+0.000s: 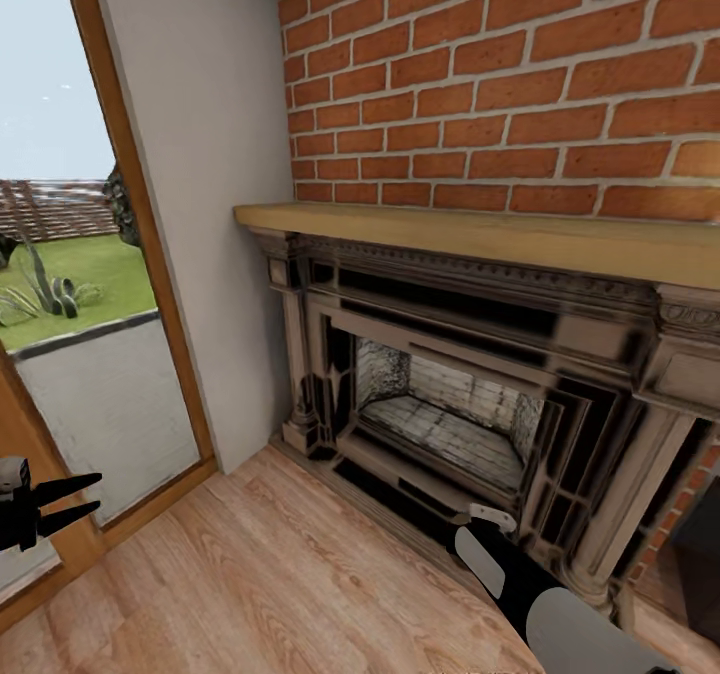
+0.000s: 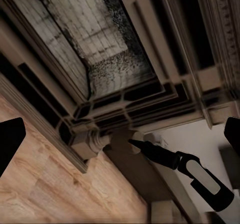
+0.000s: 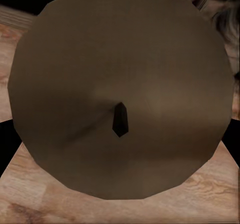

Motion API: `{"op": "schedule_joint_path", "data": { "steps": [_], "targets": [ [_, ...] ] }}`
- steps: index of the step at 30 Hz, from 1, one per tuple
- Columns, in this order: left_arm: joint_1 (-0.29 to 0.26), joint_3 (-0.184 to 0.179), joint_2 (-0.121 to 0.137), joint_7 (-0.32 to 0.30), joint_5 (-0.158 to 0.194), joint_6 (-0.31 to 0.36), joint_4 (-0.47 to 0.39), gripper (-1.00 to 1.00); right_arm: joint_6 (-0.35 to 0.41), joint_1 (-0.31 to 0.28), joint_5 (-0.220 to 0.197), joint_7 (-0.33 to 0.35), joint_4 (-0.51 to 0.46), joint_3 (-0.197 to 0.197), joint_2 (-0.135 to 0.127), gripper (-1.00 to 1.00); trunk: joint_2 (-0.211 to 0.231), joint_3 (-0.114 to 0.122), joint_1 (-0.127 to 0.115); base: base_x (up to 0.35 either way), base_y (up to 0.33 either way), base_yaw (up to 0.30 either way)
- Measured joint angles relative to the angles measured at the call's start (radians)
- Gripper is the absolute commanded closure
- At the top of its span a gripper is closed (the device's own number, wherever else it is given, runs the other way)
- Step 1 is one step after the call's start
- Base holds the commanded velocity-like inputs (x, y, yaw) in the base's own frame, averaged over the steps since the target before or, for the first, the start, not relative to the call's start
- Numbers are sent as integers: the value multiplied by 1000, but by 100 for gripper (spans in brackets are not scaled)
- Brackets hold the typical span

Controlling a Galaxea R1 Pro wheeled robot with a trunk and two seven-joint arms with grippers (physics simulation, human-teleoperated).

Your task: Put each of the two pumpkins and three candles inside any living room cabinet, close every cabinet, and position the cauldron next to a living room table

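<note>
The right wrist camera looks straight down onto a candle (image 3: pixel 120 92), its round dull beige-brown top with a small dark wick at the centre. Dark shapes sit at both sides of it, low in the picture, likely the right gripper's fingers, so the candle seems to sit between them, though I cannot tell for sure whether they clamp it. Pale wood floor (image 3: pixel 120 209) shows beneath the candle.

In the head view the right arm (image 1: pixel 540 594) reaches forward toward the foot of the fireplace (image 1: pixel 450 404), its black and grey forearm ending just in front of the hearth (the gripper itself is hidden behind the wrist). The left gripper (image 1: pixel 65 504) hangs well to the left of the fireplace, near the glass door (image 1: pixel 90 354), with its two black fingers spread apart and nothing between them.

The fireplace has a greyish-brown and black carved surround and a pale brick firebox, with a light wood mantel shelf (image 1: pixel 480 234) across its top. Above the mantel rises a red brick wall (image 1: pixel 500 74). Left of the fireplace stands a plain grey wall, then the wood-framed door, and beyond it a lawn (image 1: pixel 70 284).
</note>
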Motion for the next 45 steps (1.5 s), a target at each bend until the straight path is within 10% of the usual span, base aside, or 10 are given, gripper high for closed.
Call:
{"op": "schedule_joint_path", "data": {
  "steps": [38, 45],
  "targets": [
    [1, 0, -2, 0, -1, 0, -1, -100, 3, 0, 5, 4, 1, 1, 1, 100, 0, 10, 0, 0, 0, -145],
    [0, -55, -6, 0, 0, -1, -9, -100, 3, 0, 3, 4, 1, 0, 0, 100, 0, 10, 0, 0, 0, 0]
  ]
}}
